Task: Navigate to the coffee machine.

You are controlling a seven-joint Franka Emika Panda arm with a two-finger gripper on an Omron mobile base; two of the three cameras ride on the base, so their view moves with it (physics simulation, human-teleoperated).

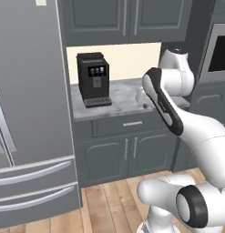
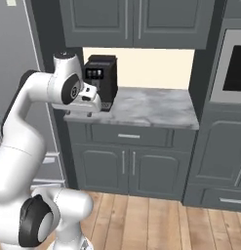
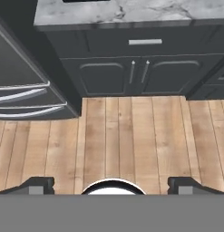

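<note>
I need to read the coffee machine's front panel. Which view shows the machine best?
The left base view: the coffee machine stands whole, panel and drip tray clear. In the right base view the arm covers its lower front. The hand view catches at most a dark sliver.

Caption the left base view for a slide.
Tall black boxy coffee machine on a grey marbled counter, beside a grey refrigerator, white arm in front.

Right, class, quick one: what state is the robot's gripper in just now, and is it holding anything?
Gripper: open, fingertips spread wide apart, holding nothing, with bare wooden floor between them.
</note>
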